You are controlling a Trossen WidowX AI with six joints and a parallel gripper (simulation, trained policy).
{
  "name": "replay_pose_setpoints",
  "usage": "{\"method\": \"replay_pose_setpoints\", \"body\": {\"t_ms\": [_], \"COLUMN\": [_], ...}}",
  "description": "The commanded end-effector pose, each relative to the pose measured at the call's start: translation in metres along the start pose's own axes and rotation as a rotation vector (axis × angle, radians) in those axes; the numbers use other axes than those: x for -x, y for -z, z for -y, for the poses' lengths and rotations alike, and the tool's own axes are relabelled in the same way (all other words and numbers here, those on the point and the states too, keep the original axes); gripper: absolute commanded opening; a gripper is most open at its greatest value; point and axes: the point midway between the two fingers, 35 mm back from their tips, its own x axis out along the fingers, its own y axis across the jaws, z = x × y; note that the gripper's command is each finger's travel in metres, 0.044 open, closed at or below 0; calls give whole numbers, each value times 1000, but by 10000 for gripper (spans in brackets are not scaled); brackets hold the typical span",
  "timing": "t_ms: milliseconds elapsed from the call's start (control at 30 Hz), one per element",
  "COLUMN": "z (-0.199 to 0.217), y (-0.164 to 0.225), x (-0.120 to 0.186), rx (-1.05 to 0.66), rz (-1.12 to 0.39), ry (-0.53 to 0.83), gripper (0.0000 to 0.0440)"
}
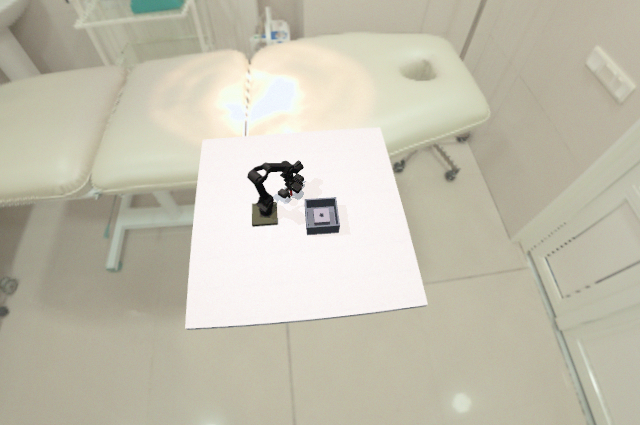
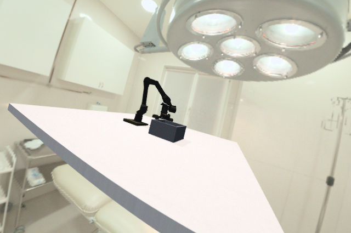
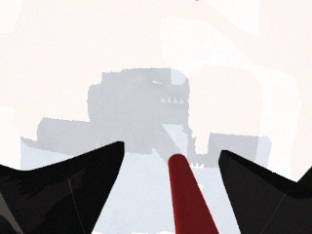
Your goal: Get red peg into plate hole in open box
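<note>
The red peg [image 1: 291,193] [image 3: 189,205] stands up from the table between the two black fingers. In the wrist view it leans slightly, and its lower end is cut off by the frame edge. My gripper [image 3: 172,152] is partly open around the peg, with gaps on both sides; the gap to the right finger is narrower. In the exterior view the fingertips and the peg are hidden behind the box. The open dark box [image 1: 322,230] [image 2: 161,130] stands beside the gripper. The pale plate [image 1: 326,220] lies on its floor, with a small dark hole in the middle.
The arm's base [image 1: 264,221] [image 2: 135,121] stands on the white table [image 1: 289,275] [image 2: 198,162], to the left of the box in the top and exterior views. The box walls rise between the gripper and the plate. The arm's shadow falls on the table around the peg.
</note>
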Motion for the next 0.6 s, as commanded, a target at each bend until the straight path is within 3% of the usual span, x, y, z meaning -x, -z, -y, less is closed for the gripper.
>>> {"method": "replay_pose_setpoints", "body": {"t_ms": [0, 133, 267, 567], "z": [1, 2, 3, -5], "y": [1, 0, 1, -21], "x": [-6, -9, -11, 26], "rx": [-17, -30, -33, -26], "rz": [-13, -17, -20, 54], "ry": [20, 48, 76, 47], "gripper": [186, 89, 24, 0]}}
